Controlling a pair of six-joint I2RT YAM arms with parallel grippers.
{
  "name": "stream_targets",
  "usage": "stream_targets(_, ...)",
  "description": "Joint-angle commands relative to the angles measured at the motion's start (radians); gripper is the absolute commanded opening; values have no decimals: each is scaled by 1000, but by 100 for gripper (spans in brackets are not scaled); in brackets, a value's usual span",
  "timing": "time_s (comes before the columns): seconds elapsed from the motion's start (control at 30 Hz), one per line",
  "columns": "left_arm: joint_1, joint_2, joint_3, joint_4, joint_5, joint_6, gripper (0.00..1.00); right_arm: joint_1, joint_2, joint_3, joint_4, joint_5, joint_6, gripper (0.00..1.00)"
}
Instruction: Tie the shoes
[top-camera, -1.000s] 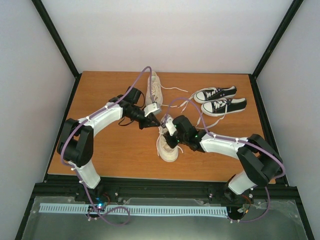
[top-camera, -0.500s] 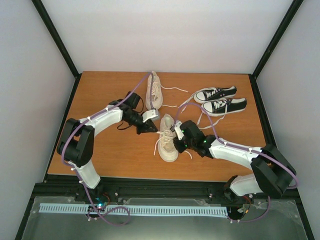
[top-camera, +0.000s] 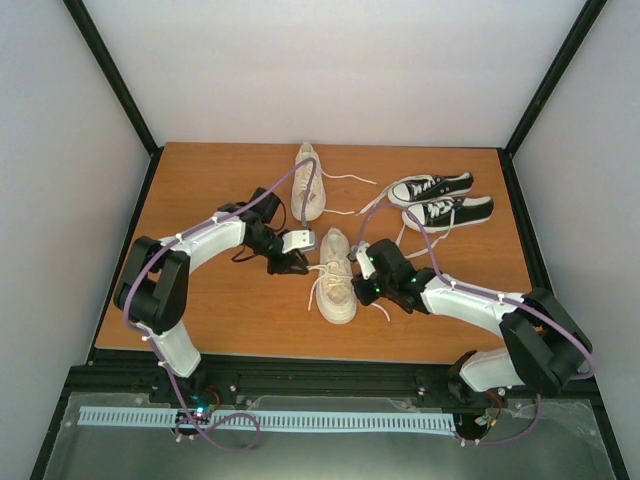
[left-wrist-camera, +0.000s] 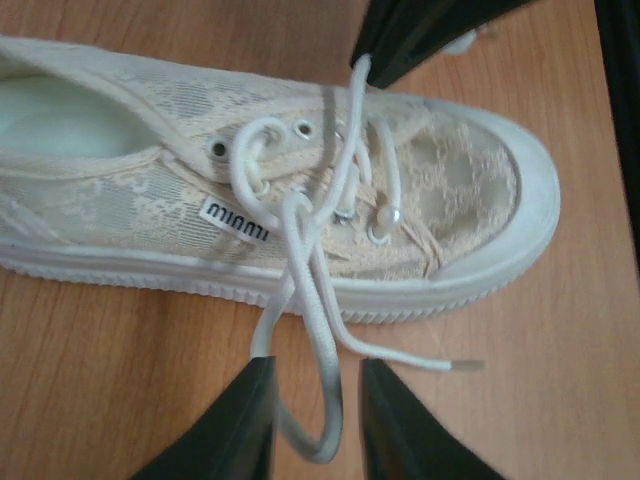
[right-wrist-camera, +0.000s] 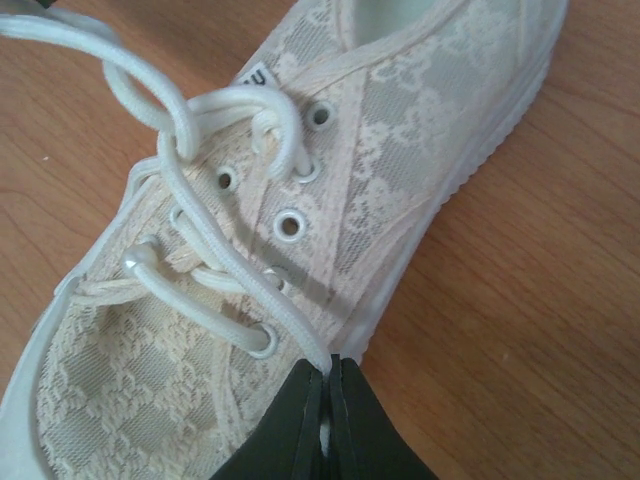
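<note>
You see the cream sneaker (left-wrist-camera: 430, 190) lying on the table (left-wrist-camera: 100, 380), toe pointing toward you. Its white lace (left-wrist-camera: 305, 300) hangs down over the sole, and a loop of it sits between the left gripper's (left-wrist-camera: 315, 365) jaws, which stand apart.

Left hand (left-wrist-camera: 316, 372) spread, right hand (right-wrist-camera: 330, 368) pinched closed

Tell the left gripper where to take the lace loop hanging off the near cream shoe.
Grip the lace loop at its lower bend, beyond the sole, coming in low across the table from that side. There it lies clear of the shoe, between the fingers of the open left gripper, so closing should catch only lace.
</note>
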Motion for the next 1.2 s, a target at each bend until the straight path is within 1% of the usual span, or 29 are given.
stream_targets(0.0,-9,9,20,-66,-27,163,40,-5,22,25,13,-71,4,3)
stream_targets(0.03,-8,6,32,-94,-48,209,51,-5,23,29,15,-77,5,3)
stream_targets(0.1,-6,2,74,-172,-95,290,63,-5,26,33,15,-83,5,3)
stream_targets(0.17,-4,6,157,-266,-109,338,70,-5,22,34,14,-83,8,3)
stream_targets(0.23,-4,-3,204,-297,-63,337,75,-5,14,30,20,-84,15,3)
stream_targets(0.3,-19,-33,166,-203,2,288,80,-5,12,27,31,-86,23,3)
stream_targets(0.37,-75,-60,79,-1,-46,197,80,-5,15,28,38,-83,30,3)
stream_targets(0.4,-101,-58,44,62,-79,187,80,-5,17,30,42,-81,34,3)
stream_targets(0.47,-121,-20,25,125,-100,181,80,-5,22,33,43,-76,37,3)
stream_targets(0.53,-122,15,37,166,-124,155,79,-6,24,34,46,-73,40,3)
stream_targets(0.63,-132,41,46,219,-156,151,77,-7,29,32,55,-79,41,3)
stream_targets(0.7,-143,63,64,218,-158,149,72,-7,31,31,63,-79,45,3)
stream_targets(0.77,-155,83,73,220,-172,141,65,-6,28,29,68,-79,49,3)
stream_targets(0.87,-156,112,88,209,-182,143,52,-7,24,25,74,-80,52,3)
stream_targets(1.03,-156,128,109,163,-137,138,39,-10,24,21,70,-77,48,3)
stream_targets(1.1,-155,130,117,149,-118,140,36,-10,22,21,73,-77,51,3)
stream_targets(1.17,-156,139,130,137,-117,139,27,-13,19,21,75,-81,54,3)
